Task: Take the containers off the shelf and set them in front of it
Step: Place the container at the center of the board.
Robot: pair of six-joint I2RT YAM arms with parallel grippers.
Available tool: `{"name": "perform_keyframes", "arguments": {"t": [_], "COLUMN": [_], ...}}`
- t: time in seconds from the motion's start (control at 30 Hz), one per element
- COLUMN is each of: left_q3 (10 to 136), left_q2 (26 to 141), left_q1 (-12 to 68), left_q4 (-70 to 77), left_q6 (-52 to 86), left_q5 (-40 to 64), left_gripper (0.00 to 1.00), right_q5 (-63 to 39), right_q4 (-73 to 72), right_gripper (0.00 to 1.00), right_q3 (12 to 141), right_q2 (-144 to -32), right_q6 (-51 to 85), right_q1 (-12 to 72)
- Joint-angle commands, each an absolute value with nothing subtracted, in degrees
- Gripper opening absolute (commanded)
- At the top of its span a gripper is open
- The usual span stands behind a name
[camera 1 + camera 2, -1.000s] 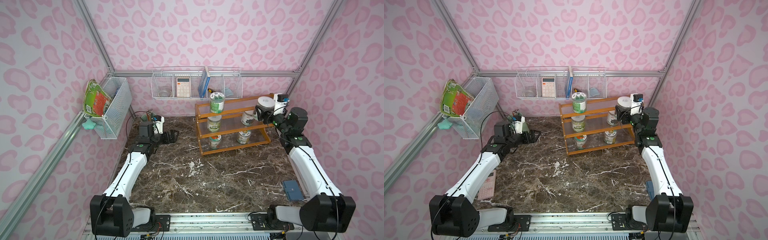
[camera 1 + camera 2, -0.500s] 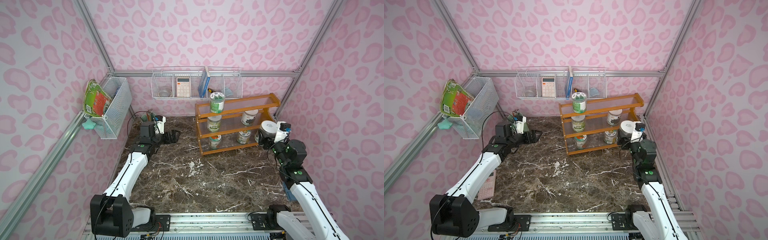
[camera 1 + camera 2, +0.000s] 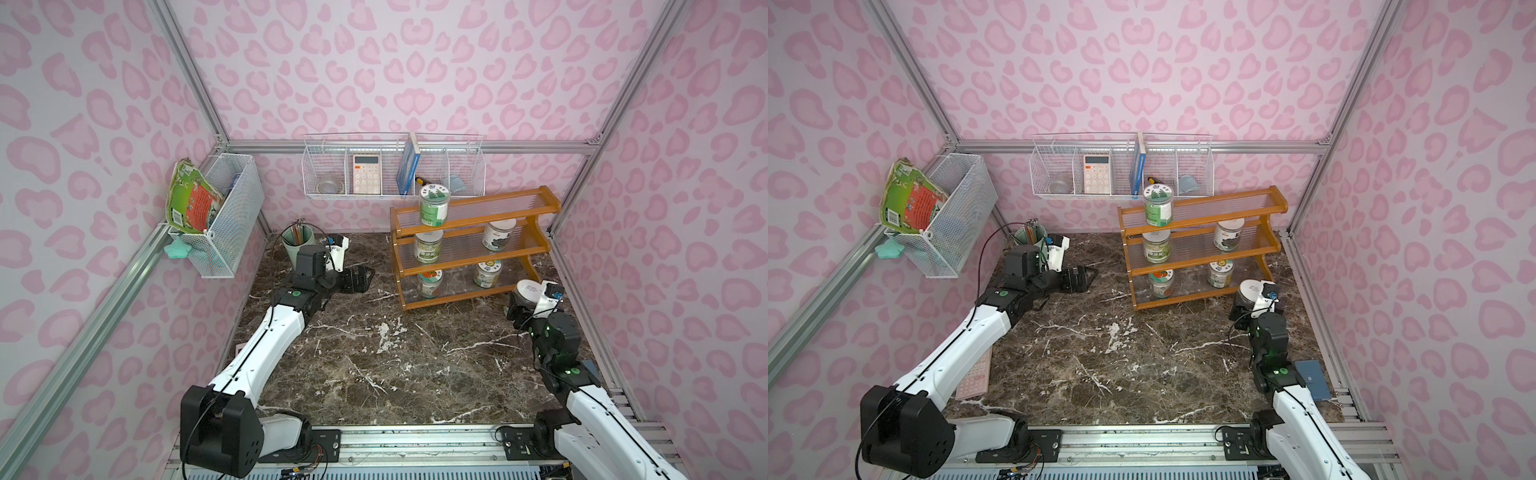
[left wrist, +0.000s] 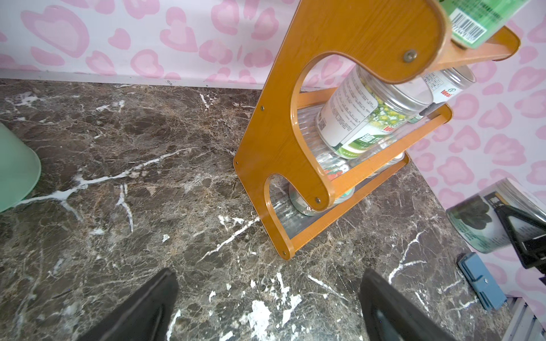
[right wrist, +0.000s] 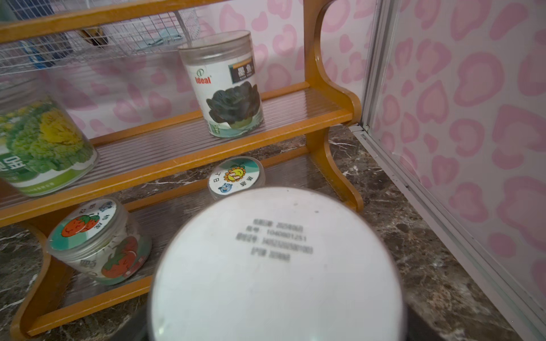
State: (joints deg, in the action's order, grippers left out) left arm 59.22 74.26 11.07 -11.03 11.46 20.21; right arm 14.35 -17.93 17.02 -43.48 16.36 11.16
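Note:
The orange-brown shelf (image 3: 457, 300) (image 3: 1183, 301) stands at the back right of the marble table. One green-label container (image 3: 433, 205) is on its top tier. Two containers (image 3: 428, 246) (image 3: 498, 235) stand on the middle tier, and two more (image 3: 429, 282) (image 3: 487, 273) on the bottom tier. My right gripper (image 3: 525, 303) (image 3: 1250, 301) is shut on a white-lidded container (image 5: 274, 265) (image 4: 478, 218), low by the shelf's front right corner. It is clear of the table. Its lid hides the fingers in the right wrist view. My left gripper (image 3: 357, 279) (image 4: 269, 277) hangs open and holds nothing, left of the shelf.
A mint-green pencil cup (image 3: 297, 241) stands behind the left arm. White wire baskets hang on the back wall (image 3: 392, 166) and the left wall (image 3: 224, 216). A blue wallet (image 3: 1310, 378) lies beside the right arm. A pink calculator (image 3: 973, 374) lies under the left arm.
My right arm has carried the white-lidded container from the right end of the shelf's top tier down and forward to above the table beside the shelf's front corner. The left arm moved a little to the right.

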Motion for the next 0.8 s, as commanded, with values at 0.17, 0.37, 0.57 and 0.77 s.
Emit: {"name": "perform_keyframes", "arguments": {"t": [0.17, 0.37, 0.57, 0.77], "left_q3": [59.22, 59.4, 59.41, 59.24], "left_q2": [74.09, 74.36, 74.53, 74.25], "left_q1": [11.34, 11.34, 11.34, 11.34], "left_q4": [-11.6, -11.61, -11.44, -11.25], "left_q6": [10.0, 9.75, 9.68, 9.64], "left_q5": [18.9, 18.73, 18.59, 18.46], "left_gripper": [0.99, 0.99, 0.99, 1.0], "right_q5": [29.99, 33.51, 35.47, 38.8], "right_q4": [-31.18, -34.04, -32.55, -30.39], "right_gripper": [0.58, 0.58, 0.57, 0.58], "right_q3": [13.76, 14.82, 18.33, 22.79], "right_q2": [-50.77, -57.49, -63.89, -69.59], "right_q6": [21.06, 24.86, 28.26, 29.31], "right_q1": [11.32, 11.16, 11.07, 9.76]}}
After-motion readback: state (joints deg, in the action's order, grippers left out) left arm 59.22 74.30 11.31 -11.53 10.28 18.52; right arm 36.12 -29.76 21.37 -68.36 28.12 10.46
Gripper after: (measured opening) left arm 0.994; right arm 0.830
